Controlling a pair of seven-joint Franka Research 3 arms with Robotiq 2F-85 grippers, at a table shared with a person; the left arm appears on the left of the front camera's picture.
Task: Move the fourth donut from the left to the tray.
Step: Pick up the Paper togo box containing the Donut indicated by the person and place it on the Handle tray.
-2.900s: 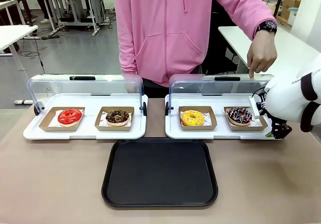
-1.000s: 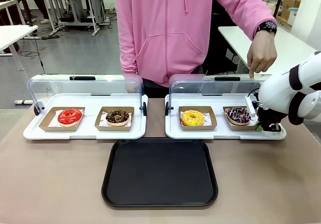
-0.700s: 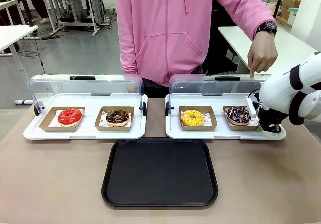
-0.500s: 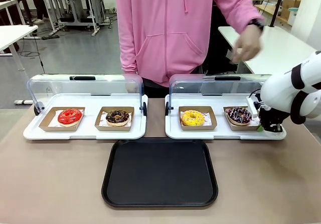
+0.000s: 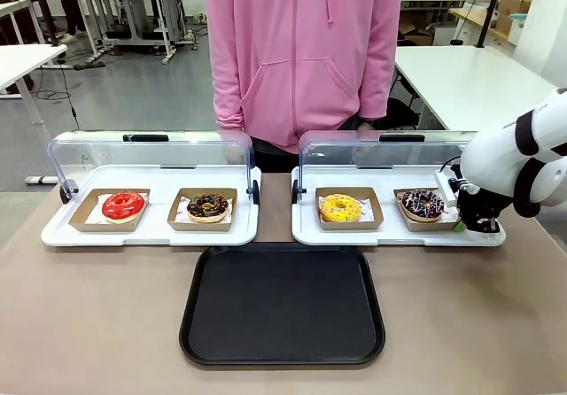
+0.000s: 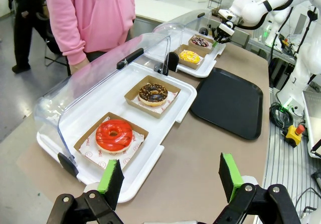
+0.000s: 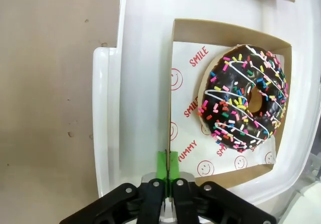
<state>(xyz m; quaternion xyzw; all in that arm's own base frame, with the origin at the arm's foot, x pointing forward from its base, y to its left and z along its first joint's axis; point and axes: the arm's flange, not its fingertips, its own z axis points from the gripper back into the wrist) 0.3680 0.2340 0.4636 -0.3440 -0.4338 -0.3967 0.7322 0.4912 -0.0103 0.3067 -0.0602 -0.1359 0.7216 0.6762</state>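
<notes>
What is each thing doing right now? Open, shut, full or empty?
Left gripper: open, holding nothing.
Right gripper: shut on the edge of the cardboard tray.
Sprinkle donut: lying in that cardboard tray.
Black tray: no donut on it.
Left lid: open.
Right lid: open.

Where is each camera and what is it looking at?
Front: between the arms, facing across the table at the person; the right arm shows.
Left wrist: on that wrist, looking along the table past the open left gripper.
Right wrist: looking down past the right gripper, shut on the cardboard tray of the fourth donut.
Shared: front and left wrist both show the black tray.
</notes>
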